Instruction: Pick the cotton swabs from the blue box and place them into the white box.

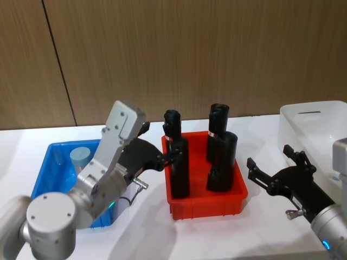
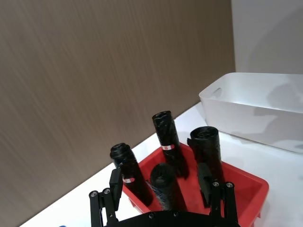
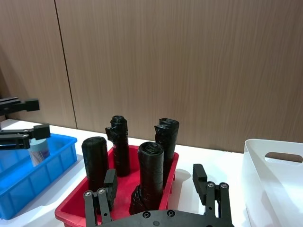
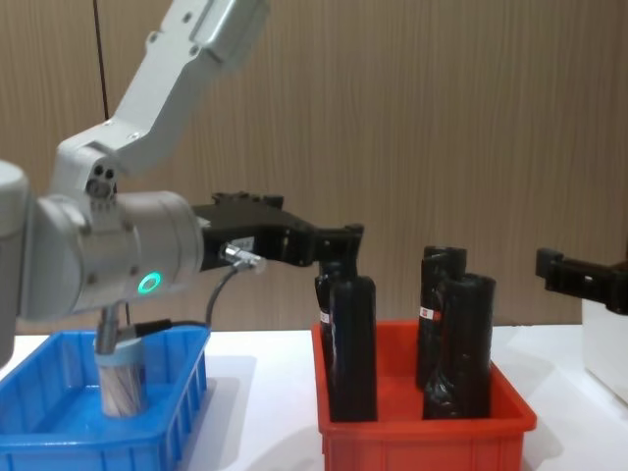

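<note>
One cotton swabs tub, clear with a pale blue-grey lid, stands in the blue box at the left; the chest view shows this tub upright inside that box. My left gripper hangs open and empty above the gap between the blue box and the red bin, pointing right, well above the tub. Right of the red bin, my right gripper is open and empty, just in front of the white box. The right wrist view also has the tub and the white box.
A red bin stands in the middle between the two boxes, holding several tall black rolls of plastic bags. A wooden wall runs along the table's back edge. Bare white tabletop lies in front of the red bin.
</note>
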